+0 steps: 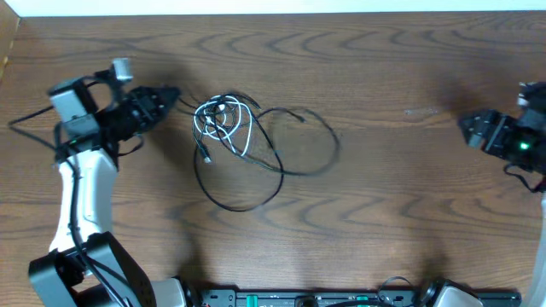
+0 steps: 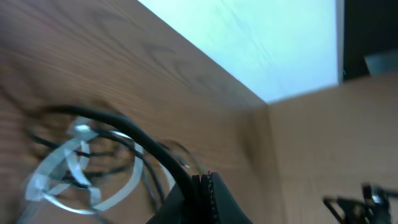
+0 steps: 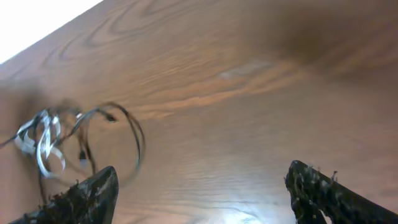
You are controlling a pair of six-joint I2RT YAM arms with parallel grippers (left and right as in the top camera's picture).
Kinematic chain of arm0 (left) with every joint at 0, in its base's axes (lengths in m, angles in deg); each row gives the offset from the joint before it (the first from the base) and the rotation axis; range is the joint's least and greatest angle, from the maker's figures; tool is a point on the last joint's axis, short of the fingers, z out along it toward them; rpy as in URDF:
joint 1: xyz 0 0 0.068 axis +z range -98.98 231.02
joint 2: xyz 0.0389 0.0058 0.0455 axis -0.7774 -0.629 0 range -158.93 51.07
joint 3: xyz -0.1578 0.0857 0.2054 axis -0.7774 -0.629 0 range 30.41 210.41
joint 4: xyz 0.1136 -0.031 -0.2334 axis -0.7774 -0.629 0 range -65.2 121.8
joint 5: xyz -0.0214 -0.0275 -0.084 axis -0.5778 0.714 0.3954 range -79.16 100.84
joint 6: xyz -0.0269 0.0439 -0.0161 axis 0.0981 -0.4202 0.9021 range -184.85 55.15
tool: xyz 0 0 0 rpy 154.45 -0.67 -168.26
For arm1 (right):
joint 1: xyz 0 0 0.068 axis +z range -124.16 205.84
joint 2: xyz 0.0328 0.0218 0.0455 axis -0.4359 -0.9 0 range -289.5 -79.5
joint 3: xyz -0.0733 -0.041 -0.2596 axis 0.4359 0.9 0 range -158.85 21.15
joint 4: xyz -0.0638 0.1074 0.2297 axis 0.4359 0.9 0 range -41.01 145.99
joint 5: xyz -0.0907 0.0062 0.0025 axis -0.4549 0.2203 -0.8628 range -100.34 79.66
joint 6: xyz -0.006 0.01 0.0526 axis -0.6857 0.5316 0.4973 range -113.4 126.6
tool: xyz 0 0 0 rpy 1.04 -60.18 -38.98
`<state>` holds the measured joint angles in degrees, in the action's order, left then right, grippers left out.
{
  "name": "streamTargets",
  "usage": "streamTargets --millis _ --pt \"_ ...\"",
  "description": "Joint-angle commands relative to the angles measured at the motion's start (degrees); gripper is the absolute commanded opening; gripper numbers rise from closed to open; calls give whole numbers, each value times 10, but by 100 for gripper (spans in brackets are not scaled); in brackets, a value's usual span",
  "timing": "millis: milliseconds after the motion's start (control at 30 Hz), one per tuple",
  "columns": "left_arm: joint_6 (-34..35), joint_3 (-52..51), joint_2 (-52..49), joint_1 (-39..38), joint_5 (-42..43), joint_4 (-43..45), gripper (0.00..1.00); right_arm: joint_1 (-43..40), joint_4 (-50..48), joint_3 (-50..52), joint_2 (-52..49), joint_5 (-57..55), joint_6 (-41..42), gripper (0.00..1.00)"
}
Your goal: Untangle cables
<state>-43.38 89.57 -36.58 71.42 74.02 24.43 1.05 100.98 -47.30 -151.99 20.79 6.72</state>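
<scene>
Shows the cables (image 1: 229, 128) left of centre in the overhead frame, lying on the brown wooden table (image 1: 384, 68). Knotted tight at the pile's upper left: 1 white cord among black ones. Spread from there as thin black loops, rightward toward mid-frame and down toward the lower centre. Just beside the knot, at the left of that frame, finds the left end effector (image 1: 173, 95), tip pointing right at the tangle. Clenched, by the blurred left wrist view, on 1 black strand that arcs up and leftward over the white loops. At the far right of the overhead frame, well apart from the cables, finds the right end effector (image 1: 467, 128). Released, with 2 fingers (image 3: 93, 193) wide apart at the lower corners of the right wrist view, only bare table between them and the cables small at that view's left.
</scene>
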Motion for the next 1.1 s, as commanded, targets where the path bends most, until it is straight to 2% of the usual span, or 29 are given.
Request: streamTargets --millis 0,200,267,300,500,733,900,933,1067 --pt "25 4 6 -56 39 7 8 47 -2 -2 0 24 -26 83" --pt "107 4 11 -187 87 89 8 104 -21 -1 -3 25 -23 81" --pt "153 4 19 -240 99 155 8 119 -21 -1 -11 24 -23 80" --pt "200 4 29 -276 99 217 8 129 -22 -1 -22 24 -24 80" --pt "340 4 61 -341 89 442 8 186 -39 -1 -87 44 -27 75" --pt "352 4 65 -337 76 447 8 288 -92 -1 -144 95 -40 76" --pt "352 4 65 -336 50 464 8 354 -103 -1 -180 63 -11 58" --pt "352 4 65 -335 46 467 8 361 -103 -1 -183 49 1 51" --pt "348 4 64 -315 27 467 8 391 -118 -1 -185 3 17 49"
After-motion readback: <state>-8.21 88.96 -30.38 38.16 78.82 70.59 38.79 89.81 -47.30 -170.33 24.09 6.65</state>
